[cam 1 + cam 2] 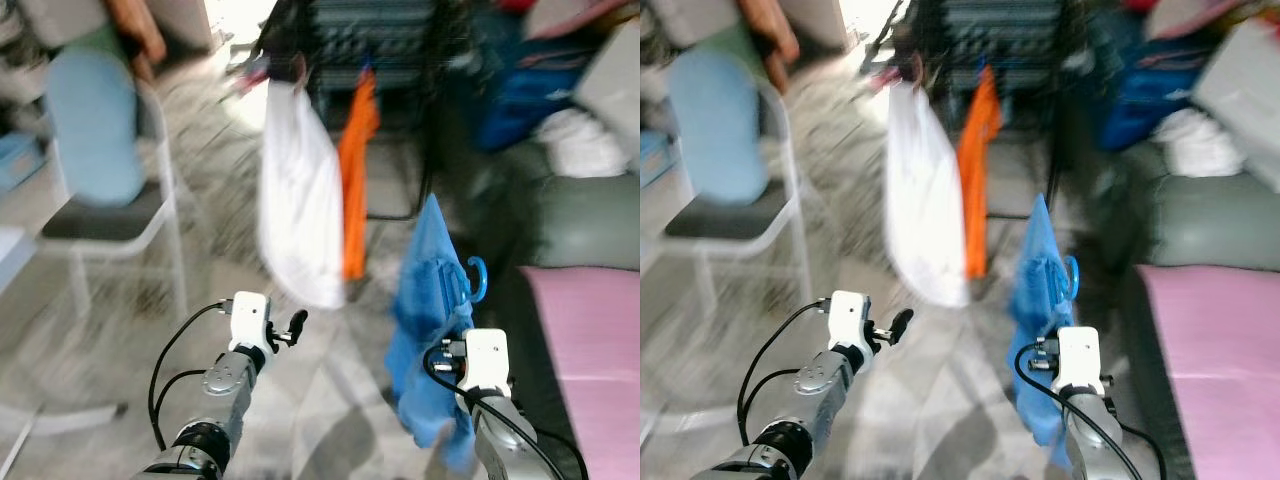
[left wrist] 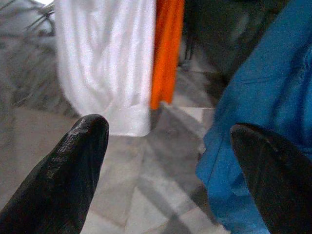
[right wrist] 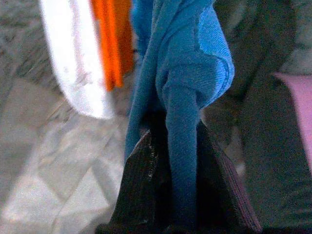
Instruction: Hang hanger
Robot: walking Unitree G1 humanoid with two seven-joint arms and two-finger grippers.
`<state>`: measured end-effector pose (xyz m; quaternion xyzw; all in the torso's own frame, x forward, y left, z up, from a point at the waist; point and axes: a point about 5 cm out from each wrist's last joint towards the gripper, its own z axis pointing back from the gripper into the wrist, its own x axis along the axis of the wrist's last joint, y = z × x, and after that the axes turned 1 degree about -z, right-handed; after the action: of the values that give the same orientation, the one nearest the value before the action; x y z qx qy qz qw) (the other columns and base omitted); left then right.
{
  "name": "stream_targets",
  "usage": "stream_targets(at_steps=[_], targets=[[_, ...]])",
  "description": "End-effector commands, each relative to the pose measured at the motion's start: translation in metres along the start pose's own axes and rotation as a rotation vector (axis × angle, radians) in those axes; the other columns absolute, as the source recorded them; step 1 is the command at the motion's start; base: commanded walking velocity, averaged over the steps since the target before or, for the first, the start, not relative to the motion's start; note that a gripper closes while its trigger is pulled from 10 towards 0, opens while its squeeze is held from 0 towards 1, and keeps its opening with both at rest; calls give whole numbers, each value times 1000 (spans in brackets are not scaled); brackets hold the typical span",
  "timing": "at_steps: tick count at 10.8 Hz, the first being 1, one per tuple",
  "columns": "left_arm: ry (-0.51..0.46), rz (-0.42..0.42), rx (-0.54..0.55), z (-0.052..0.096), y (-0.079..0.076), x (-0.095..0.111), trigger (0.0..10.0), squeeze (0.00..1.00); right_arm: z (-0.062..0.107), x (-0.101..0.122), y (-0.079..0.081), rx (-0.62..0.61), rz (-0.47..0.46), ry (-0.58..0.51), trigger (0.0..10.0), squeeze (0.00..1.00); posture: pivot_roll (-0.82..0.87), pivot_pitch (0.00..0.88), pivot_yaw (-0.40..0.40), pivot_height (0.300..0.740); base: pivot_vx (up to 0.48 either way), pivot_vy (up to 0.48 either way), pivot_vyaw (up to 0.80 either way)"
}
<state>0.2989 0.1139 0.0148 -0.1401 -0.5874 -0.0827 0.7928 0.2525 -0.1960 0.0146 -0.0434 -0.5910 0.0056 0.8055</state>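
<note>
Two grippers are raised short of the drying rack point(image 1: 380, 60): the right gripper point(image 3: 178, 146), jaws pinching the blue shirt point(image 1: 428, 320) on its blue hanger point(image 1: 476, 278), carries it rackward, while the left gripper point(image 2: 170, 161), jaws spread, waits empty beside it.

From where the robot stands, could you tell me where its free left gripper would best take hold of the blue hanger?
Probably at the blue hanger's hook, coming from the robot's left. The hook curves clear of the blue garment near its top, while the rest is wrapped in cloth. The right gripper already pinches the fabric lower down, and the left gripper is open and empty.
</note>
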Motion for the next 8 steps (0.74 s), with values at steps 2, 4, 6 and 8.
stream_targets(at_steps=[2, 4, 6, 8], targets=[[-20, -4, -8, -2, -1, 5, 10000, 0, -3, 11, -10, -42, 1, -49, 10000, 0, -296, 38, 82, 740, 480, 0, 0], [-16, -2, -20, -1, -2, 2, 10000, 0, -1, 7, -13, -48, 1, -37, 10000, 0, -298, 43, 84, 740, 480, 0, -203], [-19, 3, -24, -2, -5, 3, 10000, 0, -2, 8, -14, -33, 11, -40, 10000, 0, -300, 45, 82, 740, 480, 0, 0], [-16, 8, -27, -2, -7, 2, 10000, 0, -3, 9, -15, -27, 11, -42, 10000, 0, -302, 45, 80, 740, 480, 0, 0]])
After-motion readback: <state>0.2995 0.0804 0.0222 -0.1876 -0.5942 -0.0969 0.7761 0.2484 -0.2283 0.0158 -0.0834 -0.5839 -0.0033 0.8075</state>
